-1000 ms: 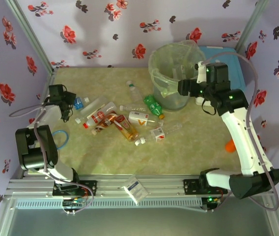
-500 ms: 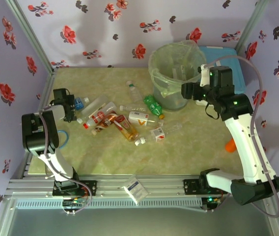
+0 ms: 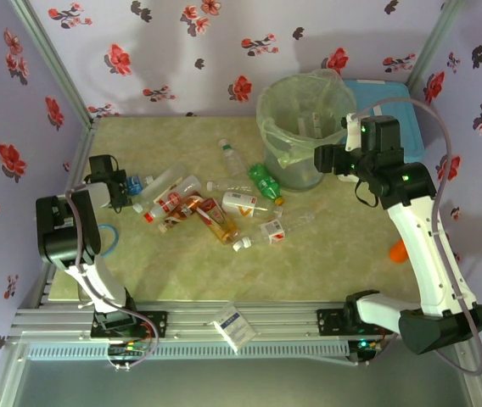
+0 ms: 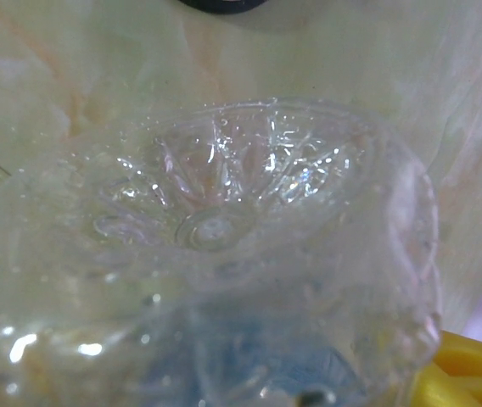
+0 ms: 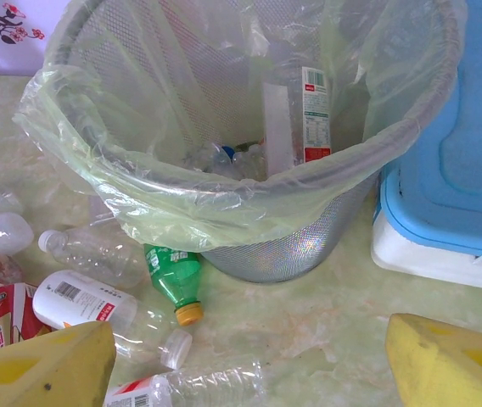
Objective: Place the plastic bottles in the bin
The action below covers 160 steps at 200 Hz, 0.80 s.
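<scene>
The bin [image 3: 296, 127] stands at the back right, lined with a pale green bag [image 5: 249, 199], with a few bottles inside [image 5: 313, 110]. Several plastic bottles [image 3: 207, 208] lie scattered mid-table. A green one with a yellow cap [image 3: 265, 181] [image 5: 171, 275] rests against the bin's foot. My left gripper [image 3: 120, 182] is at the far left, closing on a clear blue-labelled bottle [image 3: 136, 181]. That bottle's ribbed base [image 4: 215, 229] faces the left wrist camera beside a yellow fingertip [image 4: 470, 373]. My right gripper [image 3: 322, 157] [image 5: 245, 373] hangs open beside the bin, holding nothing.
A white cooler box with a blue lid [image 3: 385, 106] [image 5: 470, 170] stands right of the bin. An orange object [image 3: 398, 250] lies by the right arm. A blue ring [image 3: 103, 239] lies near the left arm, and a white packet [image 3: 234, 325] rests on the front rail.
The left arm's wrist swung in onto the blue-labelled bottle and its jaws narrowed around it. The right gripper drew back slightly to the right of the bin, then held still.
</scene>
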Available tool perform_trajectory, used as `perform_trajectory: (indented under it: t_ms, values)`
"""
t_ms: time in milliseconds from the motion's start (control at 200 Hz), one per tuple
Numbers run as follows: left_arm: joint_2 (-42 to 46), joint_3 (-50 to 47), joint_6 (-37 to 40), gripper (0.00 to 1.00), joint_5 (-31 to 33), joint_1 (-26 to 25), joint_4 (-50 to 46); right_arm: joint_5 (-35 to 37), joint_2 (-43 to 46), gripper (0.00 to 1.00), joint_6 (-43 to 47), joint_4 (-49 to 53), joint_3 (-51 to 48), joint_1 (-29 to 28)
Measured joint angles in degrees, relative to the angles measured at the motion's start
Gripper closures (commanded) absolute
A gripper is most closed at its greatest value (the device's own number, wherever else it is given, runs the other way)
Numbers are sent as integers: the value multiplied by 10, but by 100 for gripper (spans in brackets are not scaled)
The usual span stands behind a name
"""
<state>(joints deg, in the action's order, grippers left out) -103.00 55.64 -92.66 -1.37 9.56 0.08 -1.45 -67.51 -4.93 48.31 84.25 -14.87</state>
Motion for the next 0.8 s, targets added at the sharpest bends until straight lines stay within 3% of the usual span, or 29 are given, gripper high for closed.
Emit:
perform_trajectory:
  t_ms: [305, 545, 645, 800]
  values:
    - [57, 8, 100, 38, -12, 9, 18, -45, 18, 17, -1, -23, 9, 0]
    - [175, -1, 204, 53, -113, -2, 54, -116, 8, 18, -17, -72, 42, -30]
    - [205, -2, 258, 58, -165, -45, 53, -131, -23, 19, -23, -84, 67, -71]
    - [223, 2, 333, 69, -233, -155, 20, -141, -99, 23, -32, -92, 95, -141]
